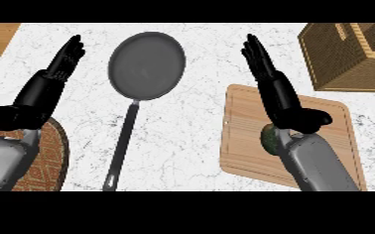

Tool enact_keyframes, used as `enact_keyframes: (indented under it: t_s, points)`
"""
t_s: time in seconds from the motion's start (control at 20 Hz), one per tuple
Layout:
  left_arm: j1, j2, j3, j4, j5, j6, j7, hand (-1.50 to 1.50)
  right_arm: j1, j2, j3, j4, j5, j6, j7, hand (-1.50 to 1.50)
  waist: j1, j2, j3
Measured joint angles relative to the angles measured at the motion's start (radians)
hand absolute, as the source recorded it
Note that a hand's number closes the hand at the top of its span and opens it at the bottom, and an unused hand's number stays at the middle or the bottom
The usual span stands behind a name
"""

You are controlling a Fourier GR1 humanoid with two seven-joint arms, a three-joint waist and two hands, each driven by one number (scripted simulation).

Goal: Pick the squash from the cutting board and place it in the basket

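A kitchen, by the look of it, white marbled stone desk (190,129), dark long-handled frying pan (147,65), wooden cutting board (242,144), woven basket (338,54) at the far right, what may be a patterned mat (50,163) at the left edge

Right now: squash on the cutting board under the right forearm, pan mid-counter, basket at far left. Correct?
Not quite. In the head view the basket sits at far right, beyond the cutting board. The squash and pan are as you say.
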Motion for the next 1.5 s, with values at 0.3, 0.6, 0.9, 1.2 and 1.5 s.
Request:
enact_keyframes:
  t_s: [0.3,0.6,0.9,1.2,1.5]
  points:
    - [0.094,-0.084,0.051,0.021,0.045,0.107,0.021,0.00,0.170,-0.009,-0.112,-0.061,0.102,-0.279,0.022,1.50,-0.047,-0.063,-0.011]
    - [0.172,-0.206,0.030,-0.023,0.081,0.188,0.036,0.00,0.268,0.058,-0.003,-0.044,0.420,-0.590,0.095,-1.50,-0.013,-0.066,-0.014]
    - [0.201,-0.244,0.015,-0.051,0.077,0.224,0.038,0.00,0.315,0.161,-0.047,0.076,0.675,-0.860,0.261,-1.50,-0.011,-0.063,-0.019]
    - [0.229,-0.248,0.022,-0.067,0.071,0.246,0.032,0.00,0.426,0.179,-0.153,0.142,0.847,-0.888,0.431,-1.50,-0.035,-0.064,-0.030]
    - [0.237,-0.246,0.015,-0.085,0.063,0.251,0.033,0.00,0.510,0.182,-0.170,0.150,0.967,-0.787,0.617,-1.50,-0.024,-0.062,-0.039]
